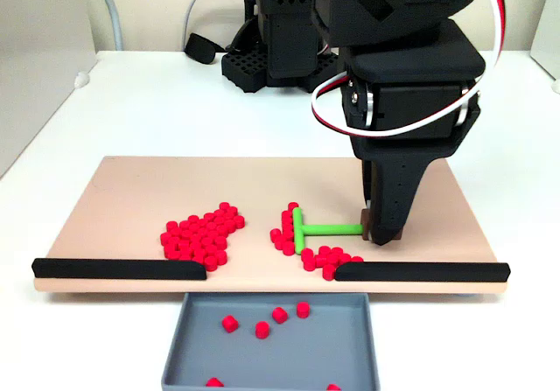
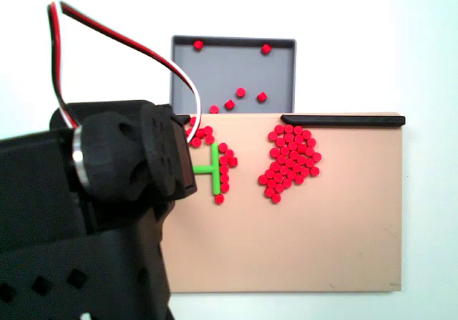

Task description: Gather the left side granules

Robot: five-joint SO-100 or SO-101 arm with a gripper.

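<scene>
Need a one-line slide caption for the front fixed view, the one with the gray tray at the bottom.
Gripper pushes a green T-shaped rake into the smaller scatter of red granules near the gray tray.

Lab-style test bench: bare white table (image 1: 157, 111), tan board (image 1: 262, 177), grey tray (image 1: 271, 356).

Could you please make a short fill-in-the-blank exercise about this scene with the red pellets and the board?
1. The T-shaped pusher held by the hand is coloured ____.
2. The loose pellets lie against the pusher, while the bigger heap lies apart on the ____ board.
3. A few red pellets already lie in the ____ tray.

Missing words: green; beige; grey
</scene>
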